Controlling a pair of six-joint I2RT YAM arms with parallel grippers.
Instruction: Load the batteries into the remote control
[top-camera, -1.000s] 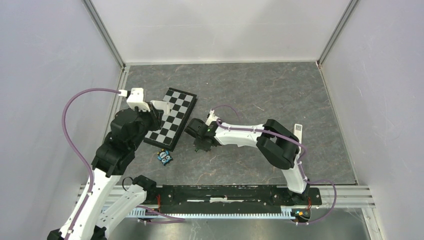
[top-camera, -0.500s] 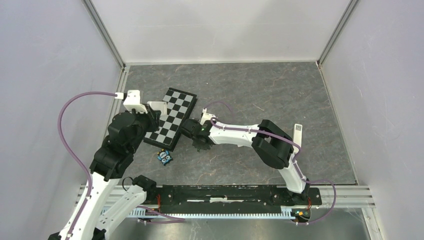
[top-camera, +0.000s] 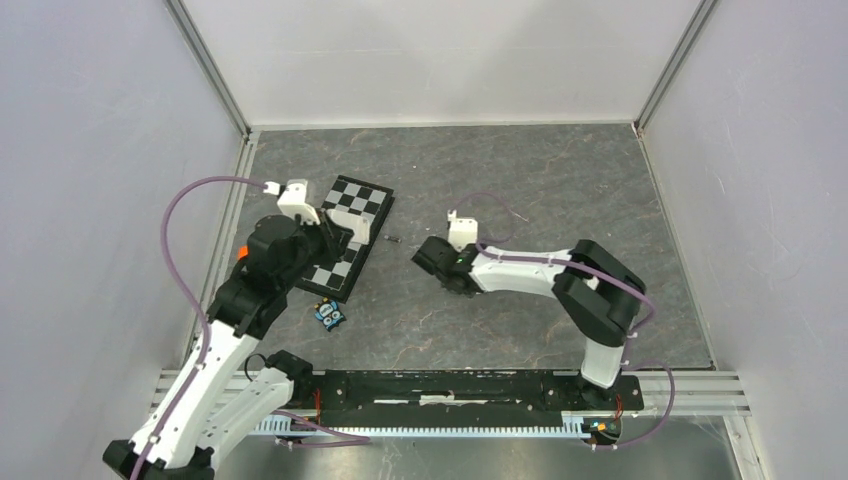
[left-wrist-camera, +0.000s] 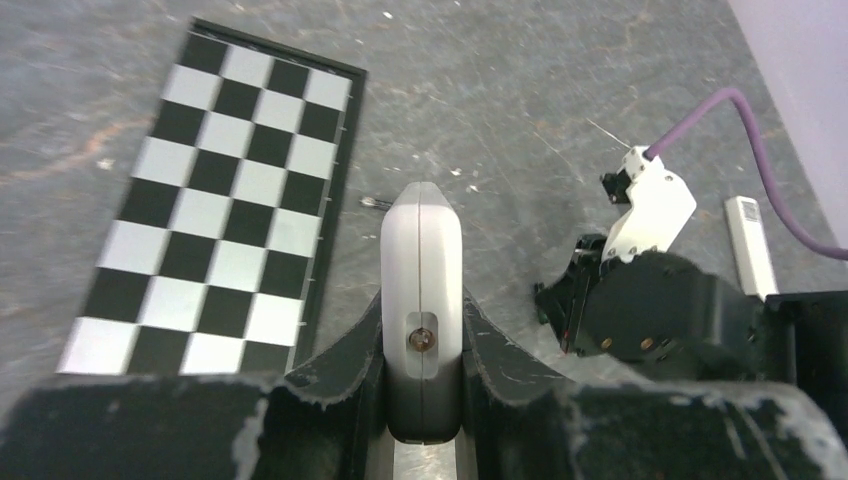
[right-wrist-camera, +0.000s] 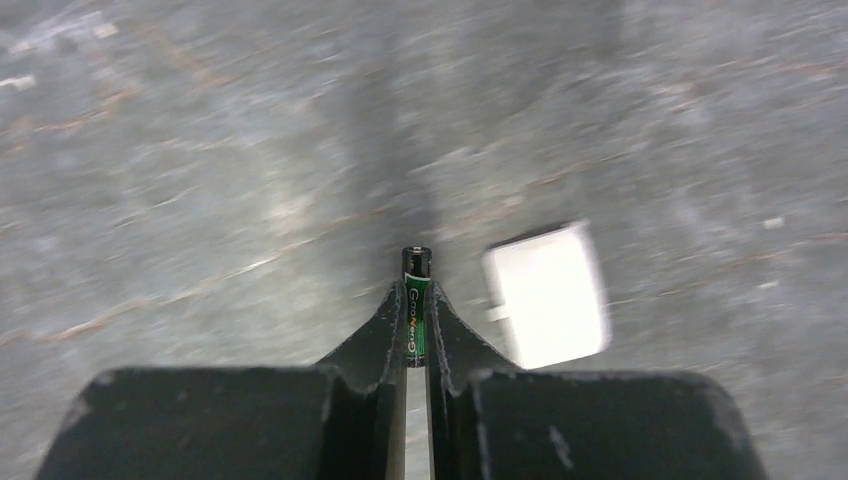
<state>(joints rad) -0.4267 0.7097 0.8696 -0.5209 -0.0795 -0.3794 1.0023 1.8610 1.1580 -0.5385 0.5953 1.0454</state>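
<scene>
My left gripper (left-wrist-camera: 422, 335) is shut on the remote control (left-wrist-camera: 421, 260), a white bar held edge-up above the table. In the top view the left gripper (top-camera: 338, 240) sits over the chessboard's right edge. My right gripper (right-wrist-camera: 417, 318) is shut on a battery (right-wrist-camera: 415, 300), a slim green-and-black cylinder pinched between the fingertips. In the top view the right gripper (top-camera: 432, 258) is right of the board, above the table. A second battery (top-camera: 392, 239) lies on the table between the grippers and also shows in the left wrist view (left-wrist-camera: 375, 203).
The black-and-white chessboard (top-camera: 355, 200) lies at the left. A small blue toy (top-camera: 330, 313) sits below it. A white square piece (right-wrist-camera: 547, 293) lies just right of the right fingertips. A slim white piece (left-wrist-camera: 750, 245) lies beyond the right arm.
My right gripper has drawn back to the right, away from the chessboard, shut on a battery. My left gripper with the remote has shifted right over the board's edge.
</scene>
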